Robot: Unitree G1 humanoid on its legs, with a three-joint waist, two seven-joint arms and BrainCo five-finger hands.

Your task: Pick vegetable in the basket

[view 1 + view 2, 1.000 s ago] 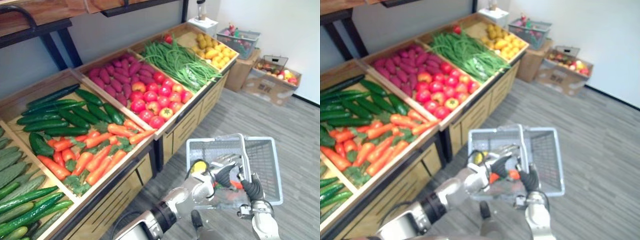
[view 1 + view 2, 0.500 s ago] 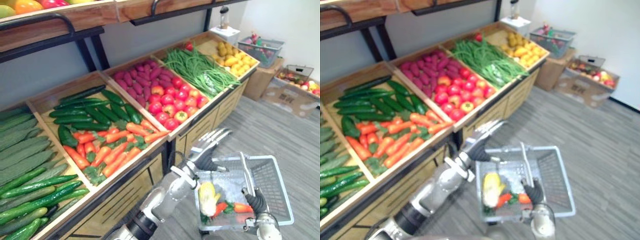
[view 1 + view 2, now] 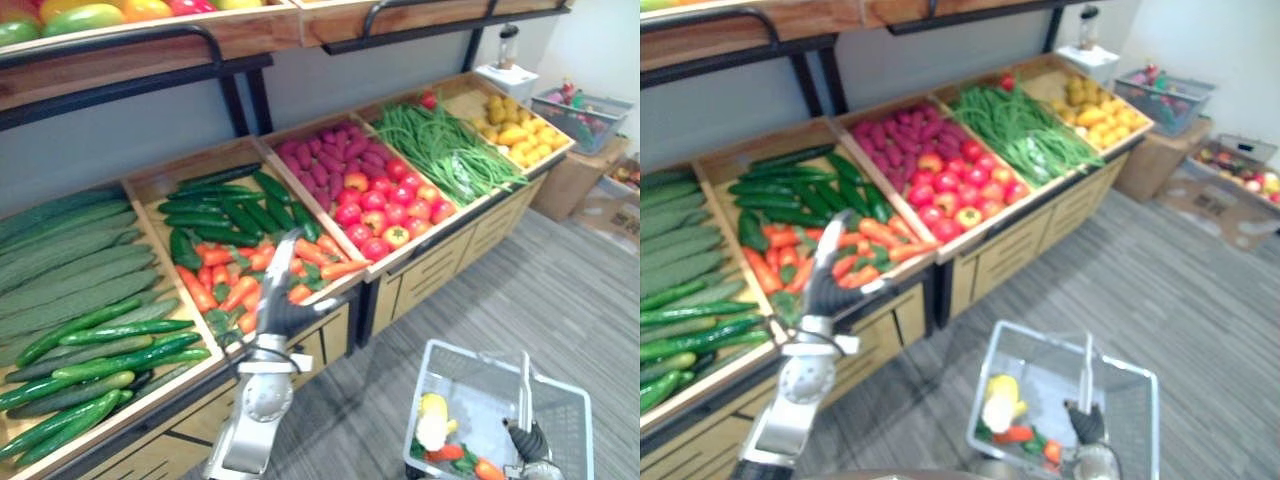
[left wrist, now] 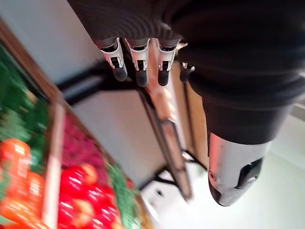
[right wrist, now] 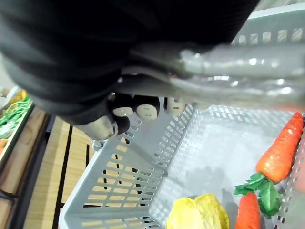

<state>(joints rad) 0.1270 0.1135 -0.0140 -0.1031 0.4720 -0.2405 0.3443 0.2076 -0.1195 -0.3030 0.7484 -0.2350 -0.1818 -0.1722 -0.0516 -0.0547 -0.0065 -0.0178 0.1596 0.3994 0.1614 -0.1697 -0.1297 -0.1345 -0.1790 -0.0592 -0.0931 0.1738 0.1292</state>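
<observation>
Now my left hand point(image 3: 283, 296) hovers straight-fingered and empty over the carrots point(image 3: 316, 254) mid-frame, right hand point(image 3: 529, 441) curled round the basket point(image 3: 480, 358) handle lower right; carrots look stiff and light, so I'd grip one mid-body.

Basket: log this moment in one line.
left hand: open, empty, near shelf carrots | right hand: shut on handle | basket: Chinese cabbage, carrots

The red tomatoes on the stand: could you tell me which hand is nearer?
Left. The left hand is by the orange carrots beside the red tomatoes; the right hand grips the grey basket's handle, farther off.
</observation>
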